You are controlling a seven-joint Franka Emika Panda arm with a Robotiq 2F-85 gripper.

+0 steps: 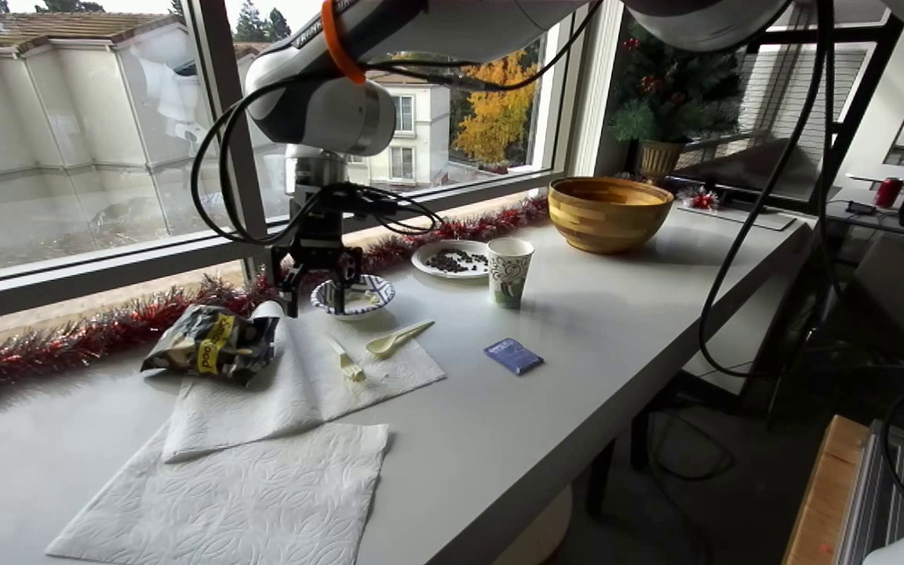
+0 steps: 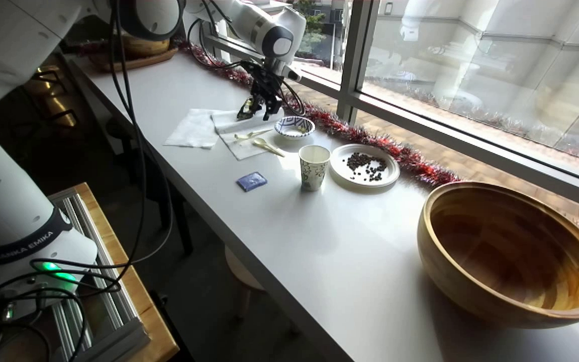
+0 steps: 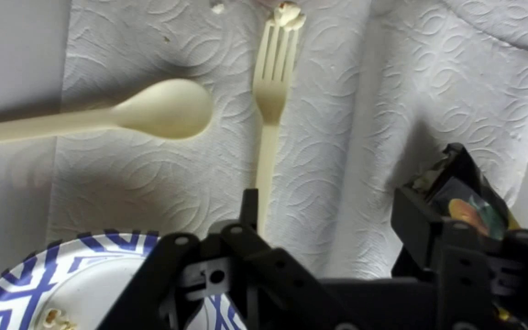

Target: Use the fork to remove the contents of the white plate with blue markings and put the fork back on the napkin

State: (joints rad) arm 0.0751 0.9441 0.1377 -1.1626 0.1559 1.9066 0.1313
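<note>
The pale fork (image 3: 269, 98) lies on the white napkin (image 3: 319, 137), with a popcorn piece (image 3: 288, 16) at its tines. The fork also shows in both exterior views (image 1: 346, 361) (image 2: 249, 135). The white plate with blue markings (image 1: 384, 290) sits beside the napkin with some popcorn in it; it also shows in the wrist view (image 3: 103, 279). My gripper (image 3: 330, 211) is open and empty, above the napkin's window-side part, fingers pointing down (image 1: 315, 304). Its left finger in the wrist view overlaps the fork's handle end and hides it. It is not touching the fork.
A cream spoon (image 1: 391, 341) lies beside the fork. A popcorn bag (image 1: 213, 345) stands near the gripper. A second paper towel (image 1: 240, 502), blue packet (image 1: 515, 355), paper cup (image 1: 508, 275), plate of dark bits (image 1: 427, 268), wooden bowl (image 1: 609, 220) and tinsel by the window surround it.
</note>
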